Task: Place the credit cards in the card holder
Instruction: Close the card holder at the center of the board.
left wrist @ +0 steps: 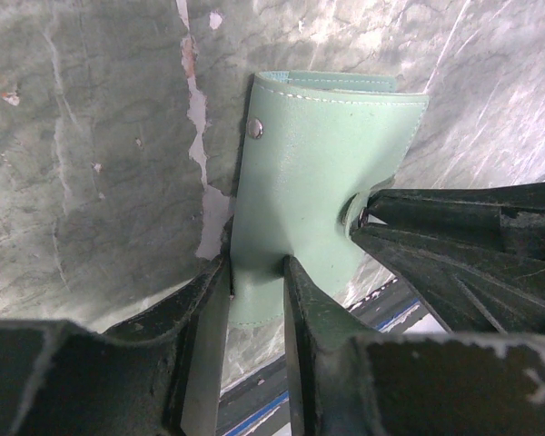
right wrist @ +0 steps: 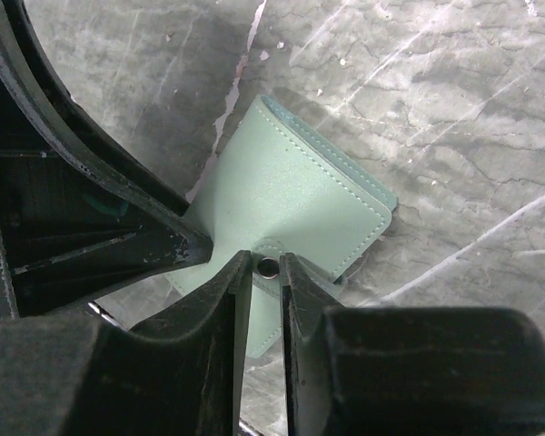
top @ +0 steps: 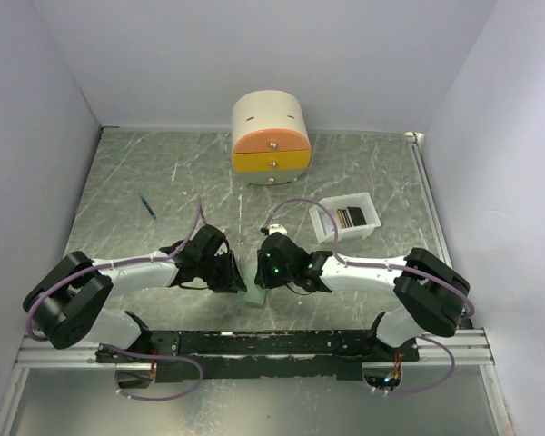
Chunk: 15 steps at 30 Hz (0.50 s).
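Fig. Table (top: 163,182), grey, marbled. Round drawer box (top: 272,138) at far edge. White tray (top: 322,227) near-right of it, w/ the credit cards (top: 350,218) lying inside, well apart from me. Card holder (top: 254,297) front-centre btwn my wrists, folded shut. My left gripper (left wrist: 257,272): jaws nearly closed, pinching one edge of the holder. My right gripper (right wrist: 266,268): jaws narrow, nipping the tab at its snap stud (right wrist: 269,267). The skin puckers at both pinches, so I judge it light, soft and floppy; best taken by edges or tab, not the flat face. Cards prob. thin, stiff, slick; take by an edge.
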{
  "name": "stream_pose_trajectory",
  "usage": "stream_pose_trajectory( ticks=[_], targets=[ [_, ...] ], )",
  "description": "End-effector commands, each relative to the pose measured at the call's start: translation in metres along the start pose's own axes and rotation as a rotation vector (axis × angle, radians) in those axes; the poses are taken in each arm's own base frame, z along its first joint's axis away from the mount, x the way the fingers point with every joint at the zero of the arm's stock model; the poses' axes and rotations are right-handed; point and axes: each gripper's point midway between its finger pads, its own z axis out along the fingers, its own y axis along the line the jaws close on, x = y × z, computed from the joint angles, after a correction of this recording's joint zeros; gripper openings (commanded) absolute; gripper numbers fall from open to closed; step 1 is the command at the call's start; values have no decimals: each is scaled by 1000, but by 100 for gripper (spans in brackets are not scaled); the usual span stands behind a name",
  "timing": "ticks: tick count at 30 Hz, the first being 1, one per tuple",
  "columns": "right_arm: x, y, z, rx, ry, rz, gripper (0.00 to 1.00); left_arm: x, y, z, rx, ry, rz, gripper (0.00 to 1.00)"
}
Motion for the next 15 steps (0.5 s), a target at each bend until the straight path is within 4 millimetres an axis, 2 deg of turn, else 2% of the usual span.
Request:
stream_pose_trajectory(
  ticks=[1, 10, 15],
  targets=[
    [7, 4, 2, -27, 25, 6, 18, 11, 34, 9, -132, 15, 8, 37],
    [10, -2, 0, -3, 36, -12, 17, 10, 33, 10, -132, 15, 11, 37],
    [18, -10, 5, 53, 80, -39, 5, 9, 31, 9, -128, 9, 10, 37]
  ],
)
